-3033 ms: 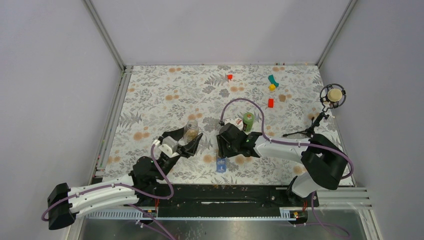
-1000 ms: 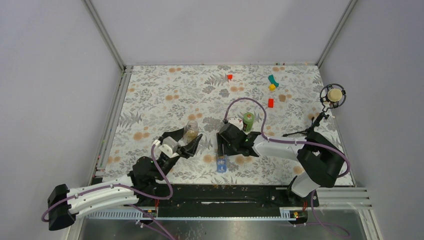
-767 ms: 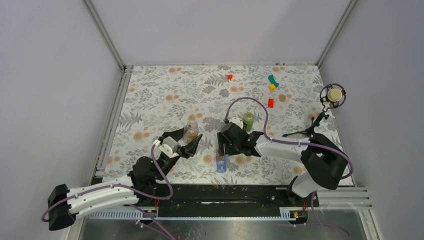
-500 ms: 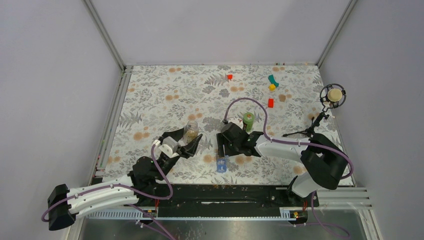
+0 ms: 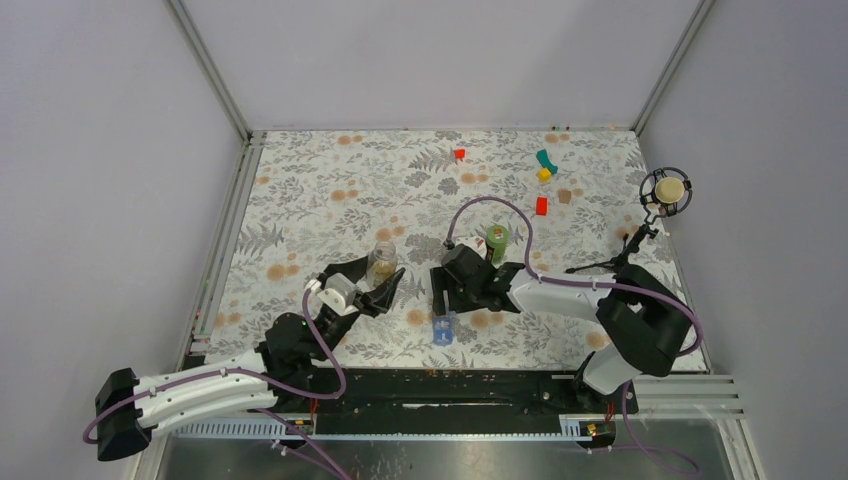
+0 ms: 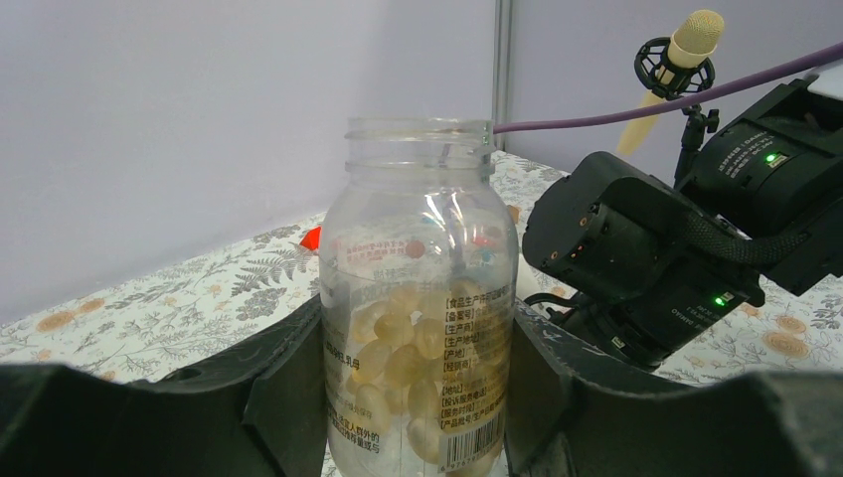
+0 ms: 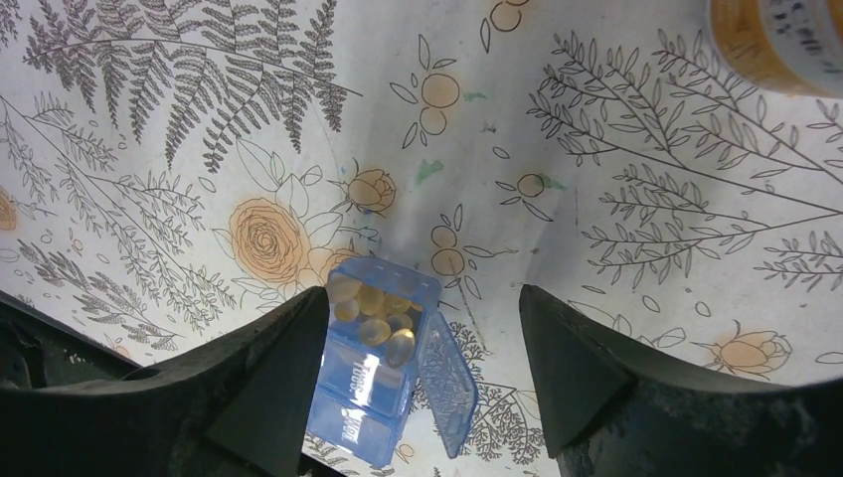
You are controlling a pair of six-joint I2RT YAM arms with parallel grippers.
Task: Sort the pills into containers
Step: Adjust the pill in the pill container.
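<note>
Pill box [image 7: 363, 383], translucent blue, lies on the floral table [image 7: 149, 119] between the right gripper's [image 7: 422, 308] widely spread fingers. One lid is flipped open over pale pills. A corner hides behind one finger, so contact there is unclear. The left gripper [image 6: 416, 383] clamps an upright, uncapped clear bottle [image 6: 418, 288] of pale capsules, its base cut off below.
</note>
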